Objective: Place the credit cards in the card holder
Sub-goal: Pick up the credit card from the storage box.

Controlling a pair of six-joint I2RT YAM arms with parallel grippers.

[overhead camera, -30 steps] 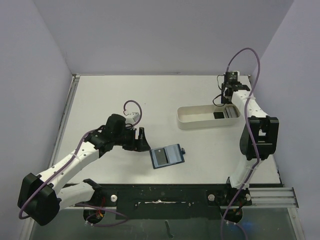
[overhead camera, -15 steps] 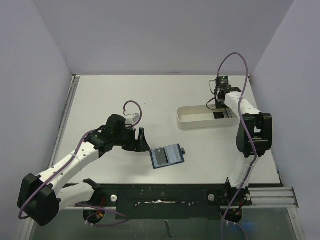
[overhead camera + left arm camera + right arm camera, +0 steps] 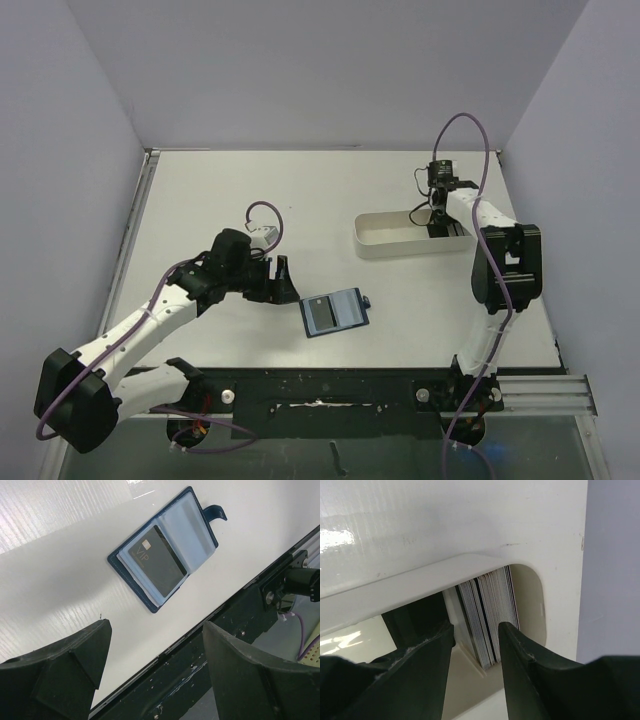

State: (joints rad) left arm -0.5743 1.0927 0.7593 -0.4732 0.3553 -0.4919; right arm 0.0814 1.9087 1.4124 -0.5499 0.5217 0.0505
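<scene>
Thin dark credit cards [image 3: 490, 612] were stacked on edge in the long white oval tray [image 3: 398, 247], upper right, just ahead of the parted, empty right gripper [image 3: 475, 640]. The open navy-blue folding card holder [image 3: 336, 312], one card [image 3: 157, 560] inside, lay lower centre beside the wide-open, empty left gripper [image 3: 282, 278]. A pick was judged underway, one card to be pinched next.

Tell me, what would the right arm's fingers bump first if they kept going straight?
Probably the stack of cards in the end of the white tray. The right arm's open fingers point at it, one on each side, though depth is hard to judge.
</scene>
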